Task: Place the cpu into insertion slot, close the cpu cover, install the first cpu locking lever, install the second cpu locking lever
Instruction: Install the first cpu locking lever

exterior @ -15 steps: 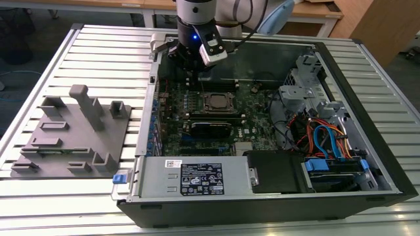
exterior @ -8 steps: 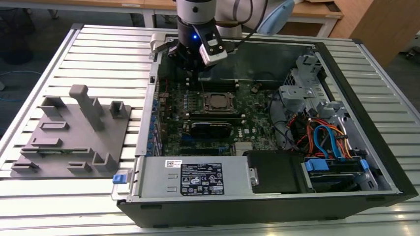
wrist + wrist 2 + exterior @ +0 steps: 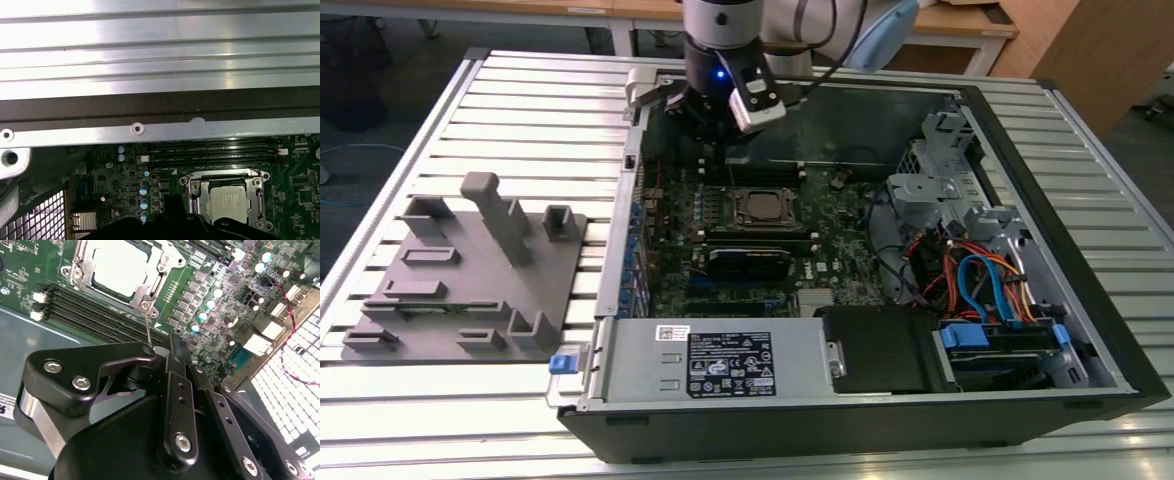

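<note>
— Cpu (image 3: 117,270) position?
— Seated in the insertion slot (image 3: 189,182) on the green board (image 3: 220,285), silvery top facing up. The cpu cover (image 3: 159,271) looks folded flat over it, with the chip showing through its window.

— Arm?
— In the exterior view the gripper (image 3: 707,125) hangs over the far edge of the board, just beyond the socket. In the second wrist view the gripper (image 3: 165,351) is at the free end of a thin wire lever (image 3: 147,327), which runs from the socket corner straight to it. Whether it pinches the wire or only presses against it, cannot tell.

— Step in hand?
— By my reading, a locking lever. It isn't latched; the wire stands away from the frame.

— Doing it well?
— Follow the lever's own arc about its hinge and don't force a straight line, because the wire will likely bend. Keep the cover flat while the load comes on. Nudge the end sideways so it tucks under its catch. Stay clear of the long black memory slots (image 3: 90,310) just beside the socket.
</note>
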`<state>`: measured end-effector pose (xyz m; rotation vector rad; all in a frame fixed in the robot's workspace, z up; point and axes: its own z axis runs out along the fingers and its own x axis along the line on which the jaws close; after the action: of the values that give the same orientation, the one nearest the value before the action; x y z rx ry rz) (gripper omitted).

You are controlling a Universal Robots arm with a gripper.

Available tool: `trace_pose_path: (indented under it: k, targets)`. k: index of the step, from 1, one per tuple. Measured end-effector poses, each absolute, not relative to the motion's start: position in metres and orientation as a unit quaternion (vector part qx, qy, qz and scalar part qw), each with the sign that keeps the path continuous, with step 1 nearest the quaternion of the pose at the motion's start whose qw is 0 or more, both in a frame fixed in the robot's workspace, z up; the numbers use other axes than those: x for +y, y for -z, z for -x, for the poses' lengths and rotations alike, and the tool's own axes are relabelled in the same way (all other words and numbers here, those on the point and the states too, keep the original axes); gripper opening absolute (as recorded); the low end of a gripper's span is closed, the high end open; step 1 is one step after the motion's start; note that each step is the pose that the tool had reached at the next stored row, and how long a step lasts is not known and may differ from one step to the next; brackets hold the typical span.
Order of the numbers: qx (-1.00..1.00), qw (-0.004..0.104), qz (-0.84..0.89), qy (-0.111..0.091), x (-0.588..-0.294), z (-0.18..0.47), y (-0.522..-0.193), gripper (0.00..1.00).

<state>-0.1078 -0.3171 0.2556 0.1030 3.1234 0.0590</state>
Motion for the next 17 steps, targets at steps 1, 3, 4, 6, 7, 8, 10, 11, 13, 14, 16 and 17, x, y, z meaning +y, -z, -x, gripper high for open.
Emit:
trace_pose_path:
  k: [1, 3, 4, 6, 7, 8, 10, 11, 13, 14, 16, 17]
  targets:
    - [0.999, 0.008, -0.033, -0.019, -0.317, 0.1069, -0.2555, 0.11]
    - [0.999, 0.008, -0.033, -0.019, -0.3169, 0.1053, -0.2556, 0.11]
    - [0.999, 0.008, -0.033, -0.019, -0.3169, 0.1047, -0.2556, 0.11]
    - [0.999, 0.008, -0.033, -0.019, -0.3169, 0.1047, -0.2556, 0.11]
    - [0.999, 0.008, -0.033, -0.019, -0.3168, 0.1049, -0.2556, 0.11]
    - [0.999, 0.008, -0.033, -0.019, -0.3168, 0.1054, -0.2555, 0.11]
    - [0.999, 0.008, -0.033, -0.019, -0.3168, 0.108, -0.2555, 0.11]
    - [0.999, 0.008, -0.033, -0.019, -0.3168, 0.1091, -0.2556, 0.11]
    - [0.999, 0.008, -0.033, -0.019, -0.3165, 0.1098, -0.2555, 0.11]
    - [0.999, 0.008, -0.033, -0.019, -0.316, 0.1099, -0.2556, 0.11]
    - [0.999, 0.008, -0.032, -0.019, -0.3142, 0.1099, -0.2556, 0.11]
    - [0.999, 0.008, -0.032, -0.019, -0.3131, 0.1099, -0.2556, 0.11]
